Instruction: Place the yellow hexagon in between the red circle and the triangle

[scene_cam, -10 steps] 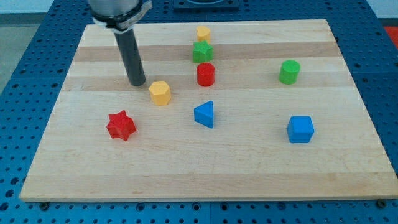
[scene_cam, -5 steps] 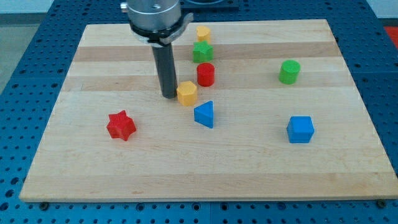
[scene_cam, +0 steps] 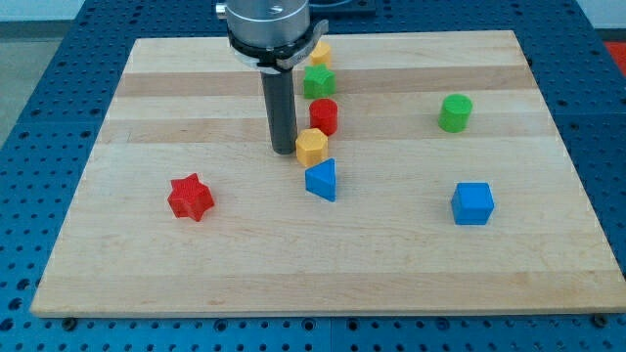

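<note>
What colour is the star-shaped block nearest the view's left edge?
Red. The red star shows clearly in the camera view, alone, toward the view's lower left.

The worktop [scene_cam: 176, 254] is pale wood with visible grain and a smooth finish. The yellow hexagon [scene_cam: 311, 147] and blue triangle [scene_cam: 322, 180] look like matt plastic. The rod's dark shaft [scene_cam: 282, 110] has a dull sheen, possibly metal.

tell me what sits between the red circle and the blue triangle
The yellow hexagon, in the camera view, between red circle and blue triangle; my tip is at its left.
</note>
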You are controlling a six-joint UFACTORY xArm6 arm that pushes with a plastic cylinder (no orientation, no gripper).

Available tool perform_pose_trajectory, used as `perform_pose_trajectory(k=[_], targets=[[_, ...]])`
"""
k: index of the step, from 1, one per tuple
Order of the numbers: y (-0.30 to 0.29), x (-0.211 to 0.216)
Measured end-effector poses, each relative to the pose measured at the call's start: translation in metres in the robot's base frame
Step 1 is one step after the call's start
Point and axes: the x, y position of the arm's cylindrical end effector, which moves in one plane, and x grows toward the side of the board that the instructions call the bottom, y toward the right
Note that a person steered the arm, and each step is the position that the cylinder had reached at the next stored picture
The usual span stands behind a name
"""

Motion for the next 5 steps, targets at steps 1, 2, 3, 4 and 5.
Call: perform_pose_trajectory(k=[1, 2, 3, 4, 5], targets=[[0.006, 0.0], [0.007, 0.0], [0.009, 0.0], [0.001, -0.001], [-0.055, -0.005]])
